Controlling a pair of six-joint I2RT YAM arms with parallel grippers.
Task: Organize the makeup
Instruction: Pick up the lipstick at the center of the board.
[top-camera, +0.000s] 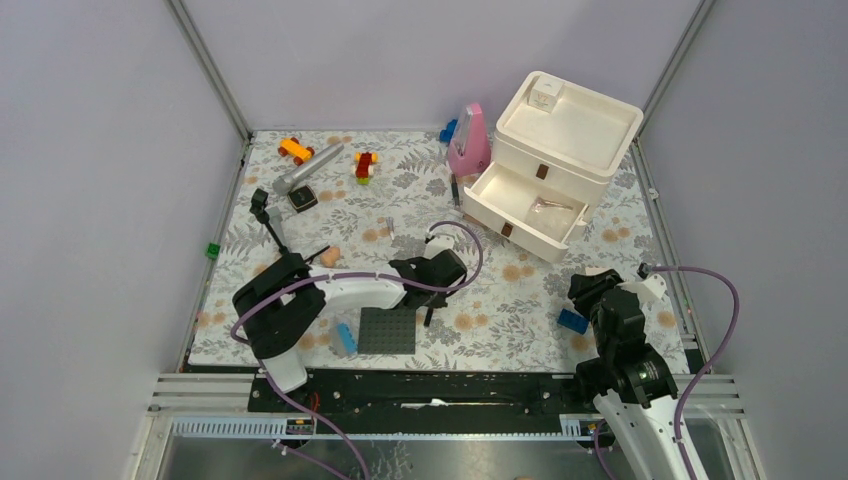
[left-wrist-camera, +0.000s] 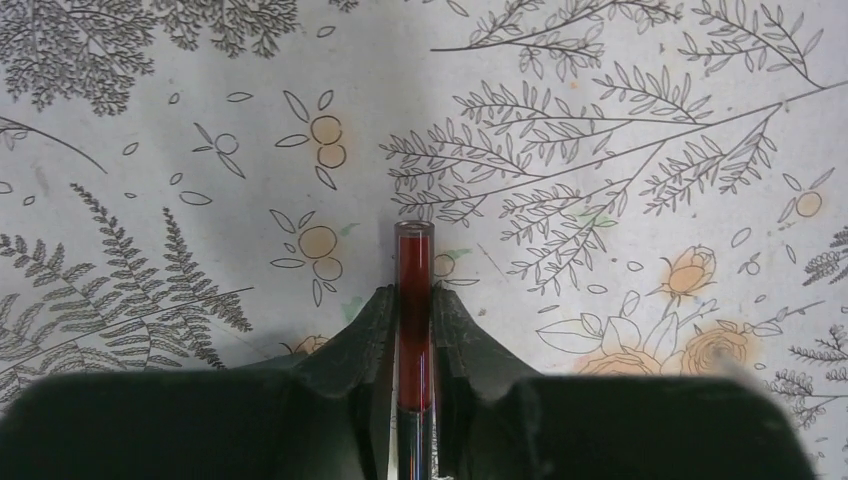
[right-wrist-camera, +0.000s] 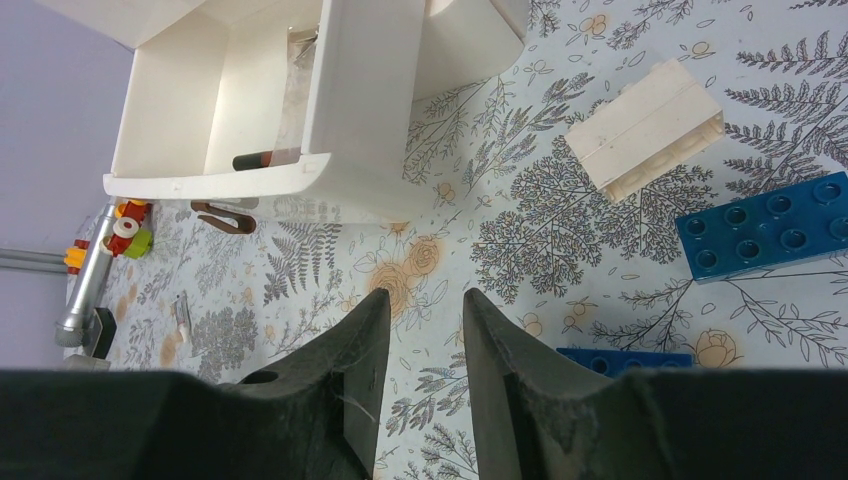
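Floral-printed cloth (top-camera: 520, 300) covers the whole table, and on it at the upper right of the overhead view sits the white drawer unit (top-camera: 575, 130), its bottom drawer (top-camera: 500, 228) pulled out towards the middle. The left arm lies stretched across the lower centre, just beside the grey studded plate (top-camera: 387, 330). The right gripper (right-wrist-camera: 425, 305) hangs at the lower right with its jaws partly apart and nothing between them. In the left wrist view the left gripper (left-wrist-camera: 413, 300) has its fingers (left-wrist-camera: 365, 330) drawn in against both sides of the red lip tube (left-wrist-camera: 413, 270), which runs straight up the centre of that frame with its clear tip poking out beyond the pads. From where I stand it looks pinched, so the step is the pick-up. A round, glossy tube like that will likely want to roll or slide, so I'd make sure the squeeze is firm before lifting, then come straight up off the cloth without twisting. After that the carry goes to the open drawer, high enough to clear its front wall, and the tube should go down flat next to the dark stick (right-wrist-camera: 265, 158) that lies inside
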